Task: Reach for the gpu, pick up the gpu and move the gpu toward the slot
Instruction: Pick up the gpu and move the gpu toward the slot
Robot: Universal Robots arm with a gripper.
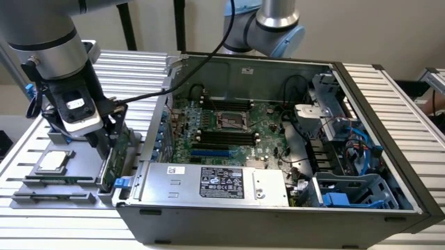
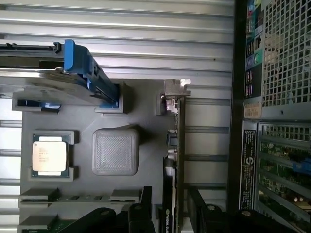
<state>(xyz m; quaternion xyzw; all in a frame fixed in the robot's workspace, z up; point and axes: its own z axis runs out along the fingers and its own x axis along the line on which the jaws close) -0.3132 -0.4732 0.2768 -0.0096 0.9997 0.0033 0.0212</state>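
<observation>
Gpu (image 2: 181, 145) stands on edge in gray tray (image 2: 146, 114), just beside the computer case (image 1: 278, 224). Gripper (image 1: 114, 139) sits over it, jaws wide either side, nothing gripped. Reach nearly done; pickup and carry not done.

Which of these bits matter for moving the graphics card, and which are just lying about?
In the job: graphics card, standing on edge with the open gripper straddling it; blue motherboard slot, likely its target.
Lying about: processor chip, hard drive, grey block.
</observation>
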